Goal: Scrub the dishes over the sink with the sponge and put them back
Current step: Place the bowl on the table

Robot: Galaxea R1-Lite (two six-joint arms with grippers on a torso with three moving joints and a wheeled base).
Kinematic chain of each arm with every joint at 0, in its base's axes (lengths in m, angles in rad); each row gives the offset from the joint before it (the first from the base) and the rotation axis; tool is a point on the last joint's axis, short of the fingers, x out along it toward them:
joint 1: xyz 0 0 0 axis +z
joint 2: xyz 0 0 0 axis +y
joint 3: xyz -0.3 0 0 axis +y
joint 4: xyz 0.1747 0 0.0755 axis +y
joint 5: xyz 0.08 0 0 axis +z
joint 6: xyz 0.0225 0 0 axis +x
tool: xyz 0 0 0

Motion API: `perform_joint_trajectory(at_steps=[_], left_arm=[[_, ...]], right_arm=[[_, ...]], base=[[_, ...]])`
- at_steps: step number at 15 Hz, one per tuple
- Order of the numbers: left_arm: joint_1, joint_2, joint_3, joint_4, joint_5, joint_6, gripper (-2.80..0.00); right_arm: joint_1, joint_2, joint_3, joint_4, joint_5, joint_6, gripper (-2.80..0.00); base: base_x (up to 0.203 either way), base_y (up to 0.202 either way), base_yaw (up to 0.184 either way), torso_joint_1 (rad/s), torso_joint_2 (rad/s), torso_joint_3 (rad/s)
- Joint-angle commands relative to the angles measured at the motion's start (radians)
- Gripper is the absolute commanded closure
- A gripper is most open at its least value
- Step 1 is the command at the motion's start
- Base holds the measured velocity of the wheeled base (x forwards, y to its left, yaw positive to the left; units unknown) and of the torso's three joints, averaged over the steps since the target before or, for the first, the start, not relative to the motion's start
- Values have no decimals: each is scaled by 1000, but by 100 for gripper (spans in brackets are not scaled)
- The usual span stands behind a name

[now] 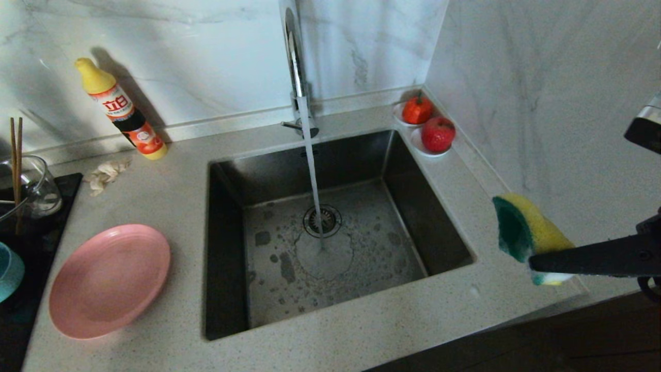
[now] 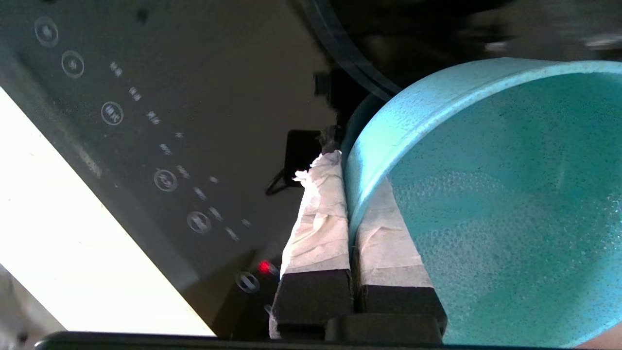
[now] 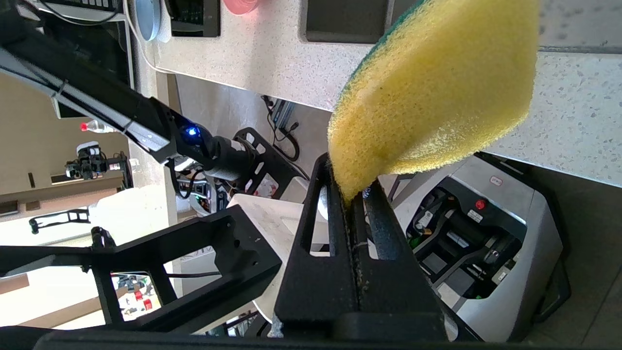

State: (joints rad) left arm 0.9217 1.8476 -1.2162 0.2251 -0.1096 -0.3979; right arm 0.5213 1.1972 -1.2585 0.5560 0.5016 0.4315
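Speckled grey stone counter [image 1: 170, 196] set into a marble-walled corner, dim light, tap [image 1: 297, 67] running.

Nearest, at the counter's front right edge: right gripper [image 3: 357, 194] pinched tight on one end of the sponge [image 1: 524, 230]; yellow body and green scouring face stand clear above the fingers, out beyond the sink's right rim. The arm hangs there, nothing under it but counter.

Front left: pink plate [image 1: 109, 281] lies flat on the counter beside the sink [image 1: 444, 222]. Just left of it, over the black cooktop [image 2: 146, 121], left gripper [image 2: 351, 194] is clamped on the wall of the teal bowl [image 2: 495, 204], one taped finger inside and one outside. Only a sliver of the bowl shows at the head view's left edge.

Middle: steel basin, water stream falling just in front of the drain strainer [image 1: 322, 220], wet patches across the floor.

Far: chopsticks [image 1: 16, 155] upright in a glass jug [image 1: 33, 188], rag [image 1: 106, 173], detergent bottle [image 1: 124, 111] leaning on the wall, two saucers of red fruit [image 1: 428, 124] in the back corner.

Risks, my judgement: the bowl is held by a thin rim pinch, so a wet wall or a tilt in transit could let it slip onto the cooktop or plate. The sponge, gripped at one end, may fold or pull free under scrubbing pressure. Running water could splash off the bowl onto the counter.
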Motion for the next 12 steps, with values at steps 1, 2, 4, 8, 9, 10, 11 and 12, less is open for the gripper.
perform_joint_trajectory(at_steps=[1, 2, 4, 8, 9, 10, 11, 12], left_arm=[[18, 69, -8, 3, -6, -3, 0], [20, 78, -17, 6, -8, -4, 0], [23, 90, -28, 8, -11, -7, 0], [28, 96, -42, 20, -36, -27, -280], [29, 92, -43, 19, -37, -27, -280], [33, 81, -43, 19, -42, -28, -280], [36, 60, -43, 19, -54, -29, -280], [38, 35, -43, 22, -73, -33, -280]], right_arm=[[0, -2, 2, 2, 3, 3, 0], [0, -2, 2, 2, 3, 3, 0], [0, -1, 2, 2, 3, 3, 0], [0, -5, 2, 3, 3, 3, 0], [0, -5, 2, 4, 3, 3, 0], [-1, -5, 2, 2, 3, 3, 0], [-1, -5, 2, 3, 3, 3, 0], [0, -5, 2, 2, 3, 3, 0]], base=[[0, 0, 0, 0, 0, 0], [0, 0, 0, 0, 0, 0], [0, 0, 0, 0, 0, 0], [0, 0, 0, 0, 0, 0], [0, 0, 0, 0, 0, 0], [0, 0, 0, 0, 0, 0], [0, 0, 0, 0, 0, 0], [0, 0, 0, 0, 0, 0]])
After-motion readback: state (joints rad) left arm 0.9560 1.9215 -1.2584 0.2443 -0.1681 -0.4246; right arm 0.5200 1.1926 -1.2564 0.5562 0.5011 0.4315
